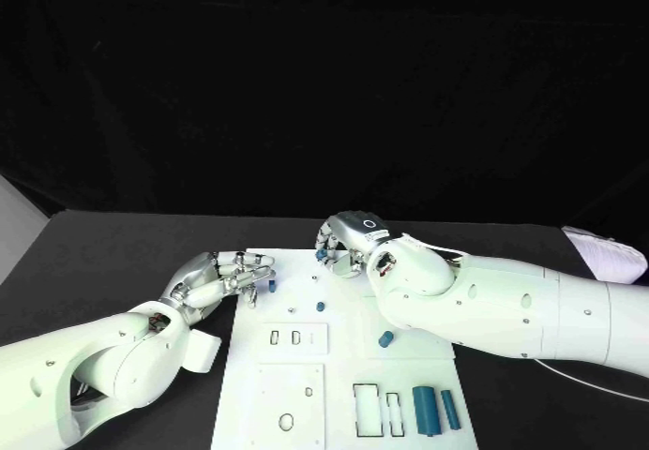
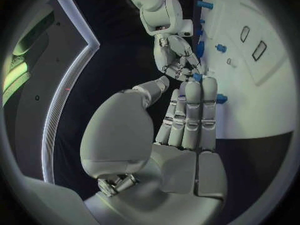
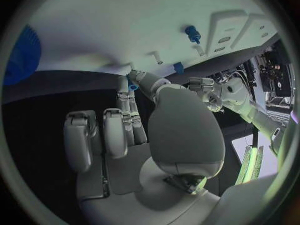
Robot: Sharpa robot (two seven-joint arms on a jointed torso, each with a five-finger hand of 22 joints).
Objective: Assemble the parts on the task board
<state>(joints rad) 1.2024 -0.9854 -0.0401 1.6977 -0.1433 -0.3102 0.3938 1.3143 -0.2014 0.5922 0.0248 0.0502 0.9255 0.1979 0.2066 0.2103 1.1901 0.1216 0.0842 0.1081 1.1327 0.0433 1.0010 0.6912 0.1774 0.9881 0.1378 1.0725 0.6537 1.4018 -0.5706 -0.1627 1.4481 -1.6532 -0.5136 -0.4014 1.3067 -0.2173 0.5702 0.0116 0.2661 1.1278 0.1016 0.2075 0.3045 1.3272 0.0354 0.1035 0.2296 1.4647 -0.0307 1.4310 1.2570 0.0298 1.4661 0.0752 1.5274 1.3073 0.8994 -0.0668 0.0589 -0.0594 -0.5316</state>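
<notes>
A matte black tabletop (image 1: 109,253) is seen below a plain black backdrop (image 1: 324,103) that closes off the space behind it. At the near left edge of the head view a pale grey surface (image 1: 17,234) is glimpsed beside the tabletop. In the left wrist view a curved white-edged panel (image 2: 69,80) is seen, lit green at one side.

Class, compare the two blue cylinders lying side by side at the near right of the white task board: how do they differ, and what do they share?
The thicker cylinder is clearly wider than the thinner cylinder. The thicker cylinder lies nearer the rectangular slots, while the thinner cylinder lies nearer the right edge of the task board. Both are blue, lie flat, run roughly parallel, and neither hand touches them.
</notes>
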